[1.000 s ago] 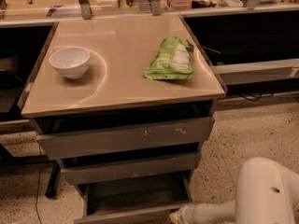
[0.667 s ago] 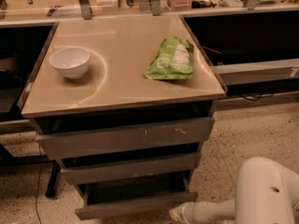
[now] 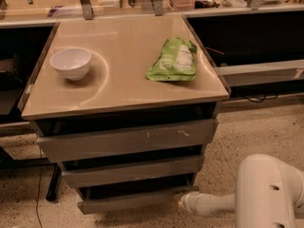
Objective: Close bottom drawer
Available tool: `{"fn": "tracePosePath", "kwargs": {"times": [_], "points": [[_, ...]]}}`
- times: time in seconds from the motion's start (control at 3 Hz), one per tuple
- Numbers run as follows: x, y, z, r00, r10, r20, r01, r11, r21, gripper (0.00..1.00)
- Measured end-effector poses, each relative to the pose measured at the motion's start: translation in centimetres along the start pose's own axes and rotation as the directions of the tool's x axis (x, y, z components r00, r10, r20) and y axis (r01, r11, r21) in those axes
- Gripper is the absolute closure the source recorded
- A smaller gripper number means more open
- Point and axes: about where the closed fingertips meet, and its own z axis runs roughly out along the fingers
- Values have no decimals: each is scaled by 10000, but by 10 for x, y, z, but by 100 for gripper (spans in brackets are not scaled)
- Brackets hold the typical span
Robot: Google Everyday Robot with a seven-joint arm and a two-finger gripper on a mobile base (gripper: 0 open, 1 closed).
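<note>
Camera view shows the bottom drawer (image 3: 135, 199), lowest of 3 in the cabinet (image 3: 118, 87), its long front running left to right and facing the camera, a dark gap above it. The gripper (image 3: 183, 201) sits low at the front's right end; how far open it is cannot be told

The gripper (image 3: 183, 201) is sitting at the right end of the bottom drawer (image 3: 133, 200), its tip getting lost against the shadowed front. The arm (image 3: 266, 189) is running off the lower right edge, and the print on the green packet (image 3: 173, 61) is showing too small to read.
</note>
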Motion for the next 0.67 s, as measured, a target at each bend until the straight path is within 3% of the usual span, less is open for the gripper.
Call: {"fn": "tracePosePath", "kwargs": {"times": [0.33,0.67], "points": [[-29,-9,0,9984,-285,482,270,9991,312,100],[-42,-13,6,9961,-519,711,483,9975,518,100]]}}
